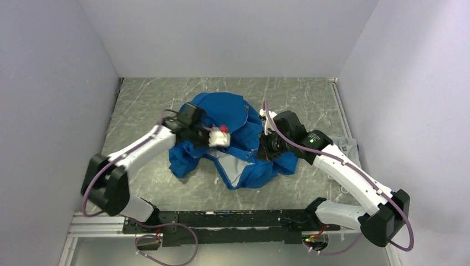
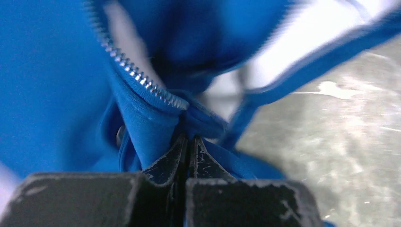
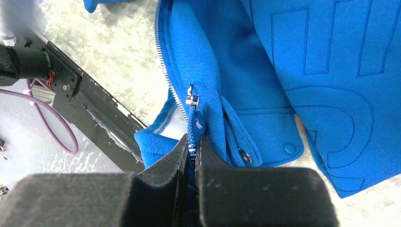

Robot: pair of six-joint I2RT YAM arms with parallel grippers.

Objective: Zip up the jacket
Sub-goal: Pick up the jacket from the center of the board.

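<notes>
The bright-blue jacket [image 1: 233, 138] lies bunched in the middle of the table, pale lining showing at its front. My left gripper [image 1: 195, 132] is shut on a fold of jacket fabric [image 2: 156, 127] at the end of a run of silvery zipper teeth [image 2: 137, 75]. My right gripper [image 1: 265, 148] is shut on the jacket's zipper line [image 3: 193, 135], just below the small silver slider [image 3: 191, 98]. Zipper teeth [image 3: 163, 61] run up and away from the slider. A snap flap [image 3: 283, 147] lies beside the right fingers [image 3: 165, 163].
The black rail of the arm bases [image 1: 221, 219] runs along the near edge and also shows in the right wrist view [image 3: 94, 118]. Grey walls enclose the marbled tabletop [image 1: 155, 105] on three sides. A small grey object [image 1: 348, 147] lies at the right edge.
</notes>
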